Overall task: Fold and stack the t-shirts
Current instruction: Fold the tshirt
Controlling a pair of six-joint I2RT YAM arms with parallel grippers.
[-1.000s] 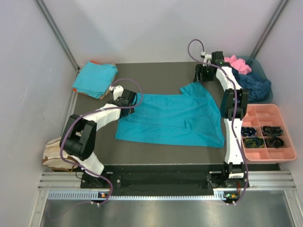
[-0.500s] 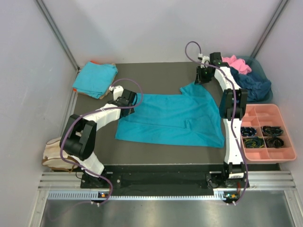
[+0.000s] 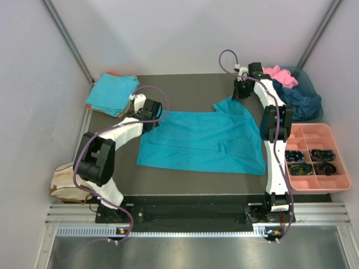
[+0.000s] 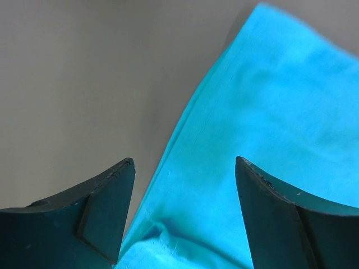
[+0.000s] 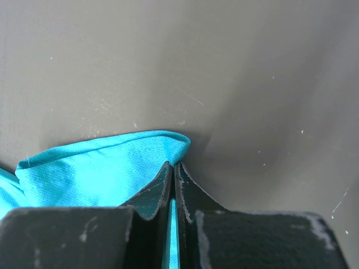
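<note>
A turquoise t-shirt [image 3: 202, 140] lies spread flat in the middle of the dark table [image 3: 179, 87]. My right gripper [image 3: 238, 94] is at its far right corner, shut on the cloth. In the right wrist view a fold of the t-shirt [image 5: 101, 168] is pinched between the closed fingers of the right gripper [image 5: 174, 163]. My left gripper [image 3: 148, 116] hangs open over the shirt's far left corner. In the left wrist view the t-shirt's edge [image 4: 269, 112] runs between the spread tips of the left gripper [image 4: 185, 161], which do not touch it.
A folded turquoise shirt [image 3: 112, 92] lies at the back left corner. Pink [image 3: 280, 75] and navy [image 3: 303, 101] shirts are heaped in a bin at the back right. A pink compartment tray [image 3: 314, 134] sits at the right edge. A beige object [image 3: 64, 185] lies off the table's left side.
The right gripper has closed on the shirt's far right corner. The left gripper has shifted slightly toward the back of the table and stays open.
</note>
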